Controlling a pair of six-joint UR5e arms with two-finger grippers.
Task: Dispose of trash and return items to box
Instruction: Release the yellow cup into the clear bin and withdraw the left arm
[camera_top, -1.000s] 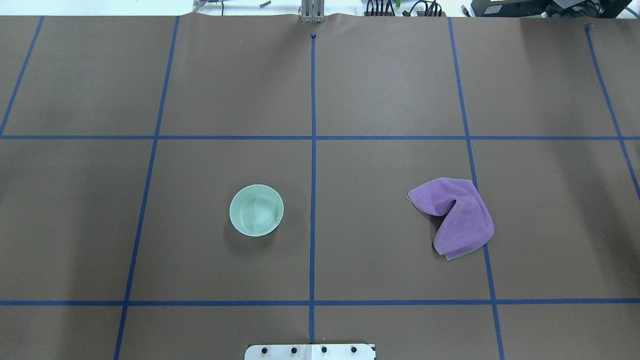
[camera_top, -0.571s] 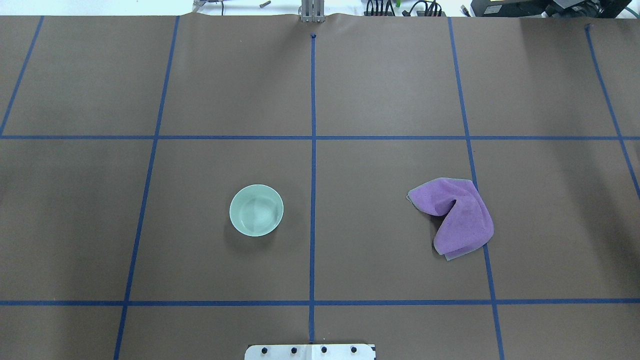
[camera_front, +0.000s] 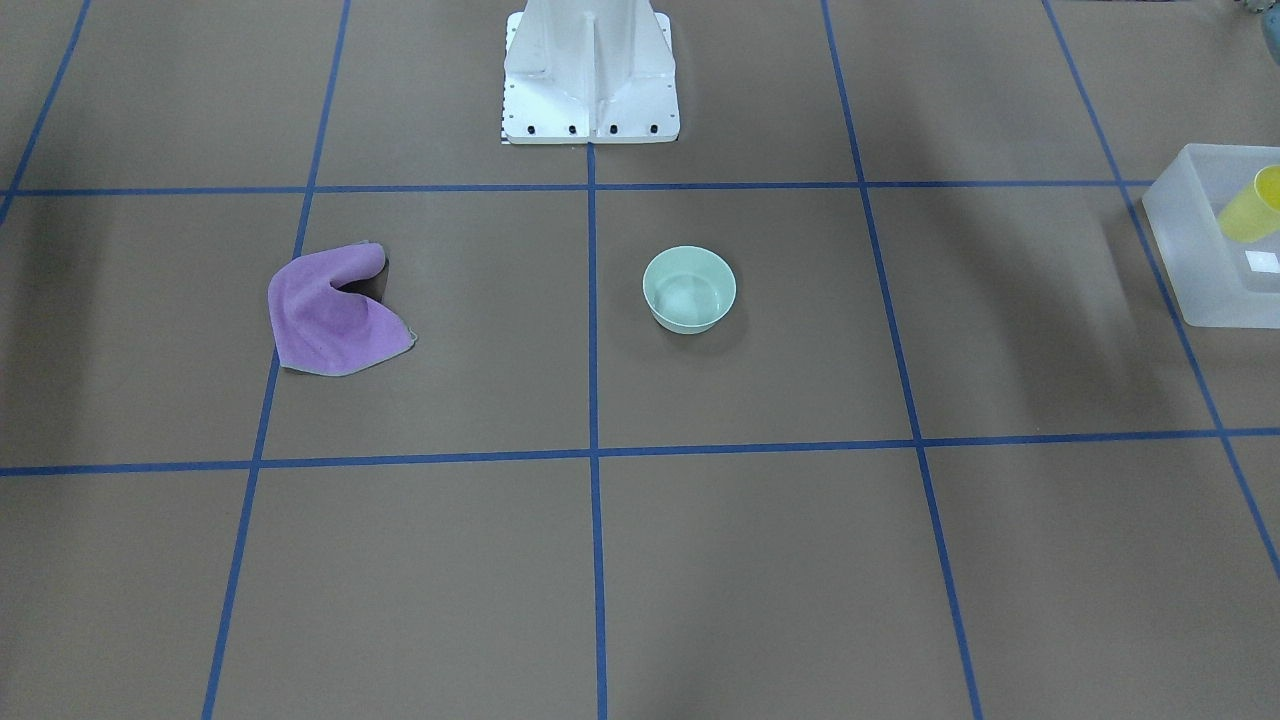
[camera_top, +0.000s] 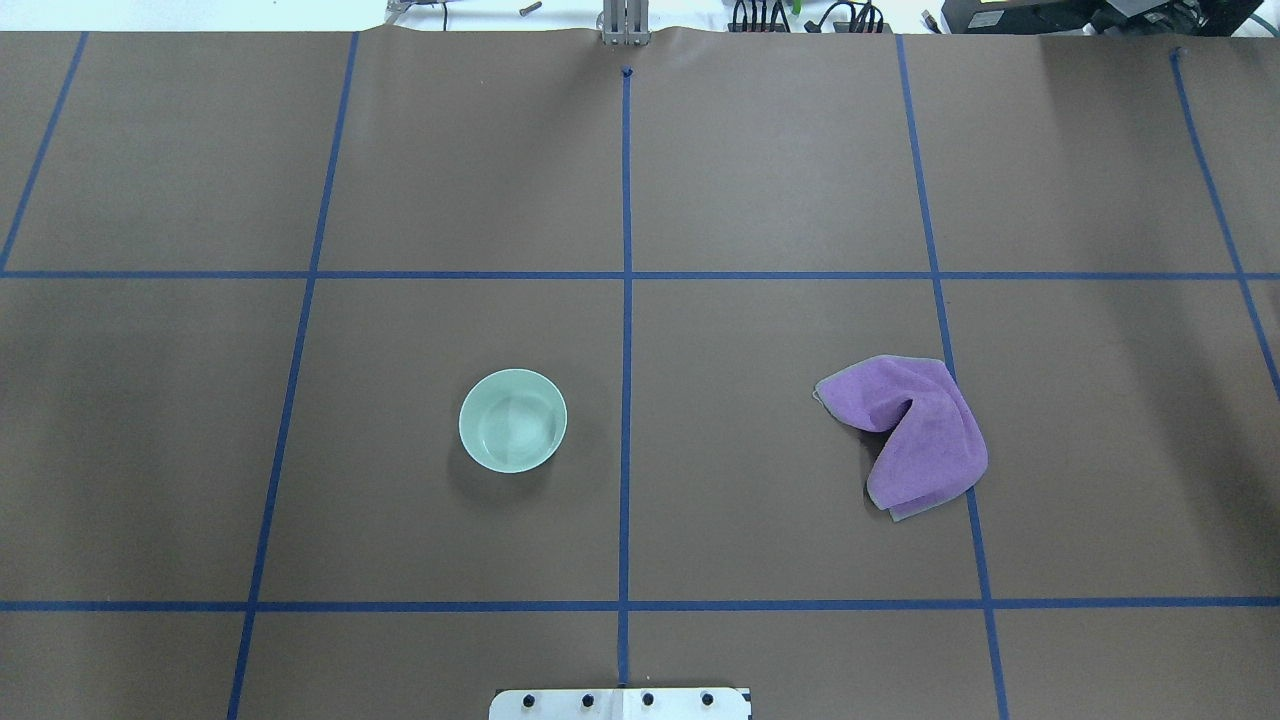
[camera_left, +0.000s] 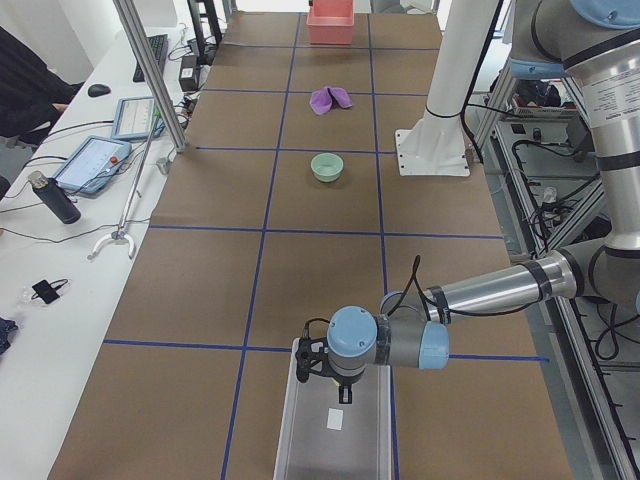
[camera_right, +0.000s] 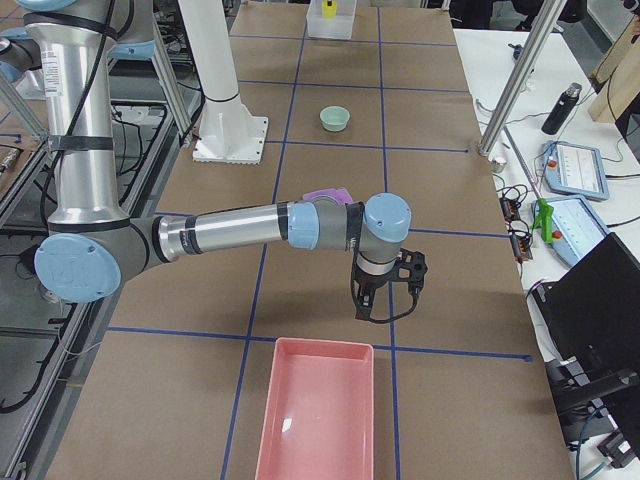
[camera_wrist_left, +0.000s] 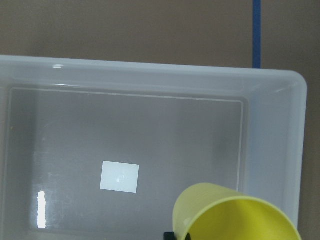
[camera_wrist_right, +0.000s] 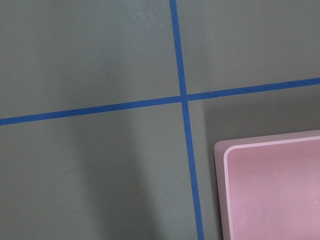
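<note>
The yellow cup (camera_wrist_left: 235, 215) hangs tilted low inside the frosted box (camera_wrist_left: 275, 125), close under the left wrist camera, with a dark fingertip at its rim. It also shows tilted in the box (camera_front: 1180, 230) at the right edge of the front view as the cup (camera_front: 1250, 208). My left gripper (camera_left: 340, 390) hovers over the box (camera_left: 300, 440) and looks shut on the cup. The mint-green bowl (camera_top: 513, 420) stands upright mid-table, far from both grippers. My right gripper (camera_right: 383, 300) hangs above bare table; I cannot tell whether it is open or shut.
A crumpled purple cloth (camera_top: 915, 435) lies right of centre. A pink bin (camera_right: 315, 415) sits at the table's right end, just beyond my right gripper, and shows in the right wrist view (camera_wrist_right: 270, 190). The white robot base (camera_front: 590, 80) stands at the near edge.
</note>
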